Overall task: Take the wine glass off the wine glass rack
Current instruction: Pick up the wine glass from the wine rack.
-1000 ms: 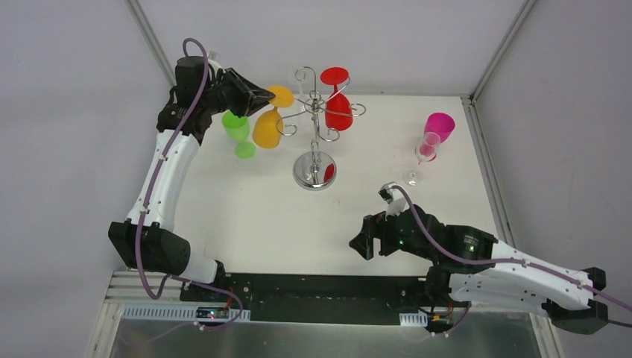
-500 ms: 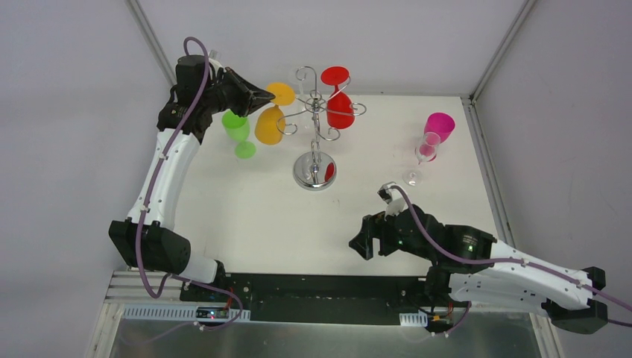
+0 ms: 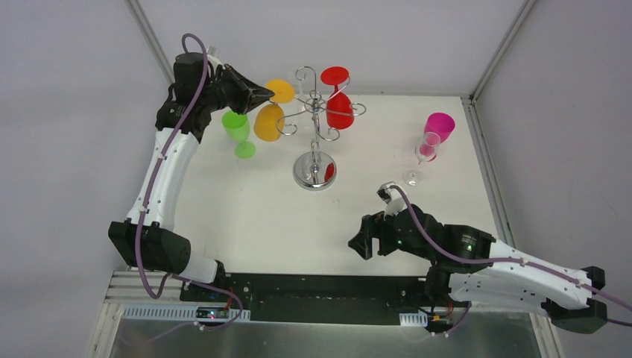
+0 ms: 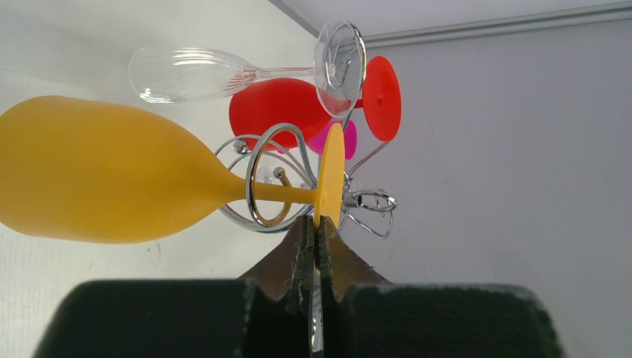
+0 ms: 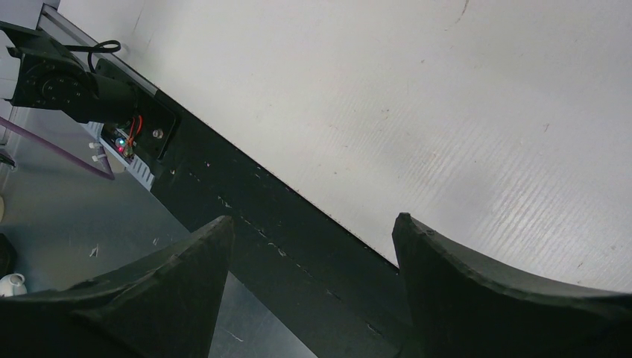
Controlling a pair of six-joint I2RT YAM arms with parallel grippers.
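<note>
Left wrist view is showing the left fingers (image 4: pixel 296 250) clamping the foot of the orange wine glass (image 4: pixel 112 175), which is hanging in a scroll arm of the wine glass rack (image 4: pixel 251 190). The grasp seems made, so the next move is probably sliding the stem out of the slot. The right fingers (image 5: pixel 171 291) are standing apart over the bench (image 5: pixel 447 89).

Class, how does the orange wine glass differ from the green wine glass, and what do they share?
Colour: the orange wine glass is orange, the green wine glass green.
Pose: orange hangs foot-up in the wine glass rack; green stands on the table.
Grip: the left gripper pinches the orange foot; green is ungripped.
Both are stemmed, coloured glasses.
</note>
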